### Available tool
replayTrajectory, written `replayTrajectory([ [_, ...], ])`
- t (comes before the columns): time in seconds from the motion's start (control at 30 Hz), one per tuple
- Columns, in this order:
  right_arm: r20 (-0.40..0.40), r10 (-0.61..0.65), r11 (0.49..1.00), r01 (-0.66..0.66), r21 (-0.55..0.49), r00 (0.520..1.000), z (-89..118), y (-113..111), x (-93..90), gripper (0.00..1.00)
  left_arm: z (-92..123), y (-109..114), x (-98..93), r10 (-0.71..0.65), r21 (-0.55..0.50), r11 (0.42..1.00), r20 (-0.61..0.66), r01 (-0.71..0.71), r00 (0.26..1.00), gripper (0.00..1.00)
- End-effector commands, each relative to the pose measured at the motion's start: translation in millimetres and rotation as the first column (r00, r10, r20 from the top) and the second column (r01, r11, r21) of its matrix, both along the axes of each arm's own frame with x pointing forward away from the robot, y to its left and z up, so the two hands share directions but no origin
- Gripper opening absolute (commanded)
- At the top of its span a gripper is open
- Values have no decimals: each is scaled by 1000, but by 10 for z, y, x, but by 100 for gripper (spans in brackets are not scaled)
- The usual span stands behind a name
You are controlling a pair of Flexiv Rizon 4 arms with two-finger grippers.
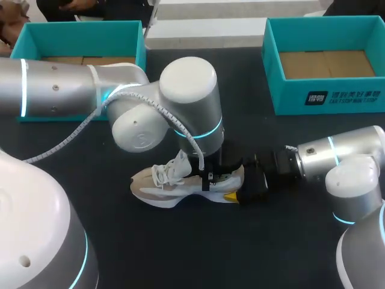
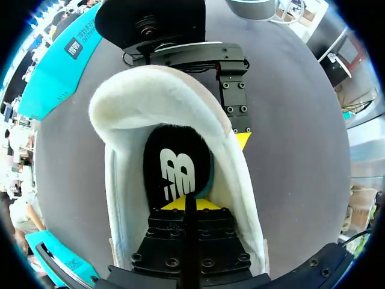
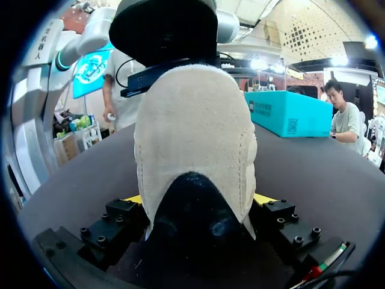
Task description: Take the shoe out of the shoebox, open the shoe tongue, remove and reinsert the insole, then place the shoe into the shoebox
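Observation:
A beige and white shoe (image 1: 174, 186) lies on the dark table, toe to the left, with loose white laces. My left gripper (image 1: 209, 179) reaches down into its opening. Seen from the left wrist, that gripper (image 2: 183, 203) is shut, its yellow tips resting on the black insole (image 2: 177, 165) near the heel; whether they pinch the insole cannot be seen. My right gripper (image 1: 236, 190) clasps the heel from behind. From the right wrist, the right gripper (image 3: 200, 200) has the suede heel (image 3: 195, 132) between its wide-set fingers, one on each side.
Two teal shoeboxes stand at the back of the table, one at the far left (image 1: 78, 26) and one at the far right (image 1: 337, 99). Both show a bare cardboard floor. Dark tabletop lies in front of the shoe.

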State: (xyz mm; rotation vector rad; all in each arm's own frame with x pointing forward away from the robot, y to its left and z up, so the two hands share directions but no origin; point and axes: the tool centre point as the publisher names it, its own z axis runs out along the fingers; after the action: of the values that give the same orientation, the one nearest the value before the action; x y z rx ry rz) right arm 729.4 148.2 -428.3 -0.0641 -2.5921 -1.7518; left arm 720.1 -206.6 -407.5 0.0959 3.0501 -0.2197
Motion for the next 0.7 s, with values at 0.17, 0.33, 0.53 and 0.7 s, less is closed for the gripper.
replayTrajectory([
  [0.17, 0, -1, 1000, 1, -5, 1000, -71, 57, 8, 0, 193, 138, 185, 7, -19, 1000, -86, -8, 996, 0],
  [0.33, 0, -1, 1000, 1, -5, 1000, -71, 57, 8, 0, 389, 176, 180, -9, -30, 1000, -115, 5, 993, 0],
  [0.53, 0, -1, 1000, 1, -5, 1000, -71, 57, 8, 0, 553, 216, 131, -35, -36, 999, -165, 30, 986, 0],
  [0.7, 0, -1, 1000, 1, -5, 1000, -71, 57, 8, 0, 683, 268, 90, -51, -58, 997, -194, 41, 980, 0],
])
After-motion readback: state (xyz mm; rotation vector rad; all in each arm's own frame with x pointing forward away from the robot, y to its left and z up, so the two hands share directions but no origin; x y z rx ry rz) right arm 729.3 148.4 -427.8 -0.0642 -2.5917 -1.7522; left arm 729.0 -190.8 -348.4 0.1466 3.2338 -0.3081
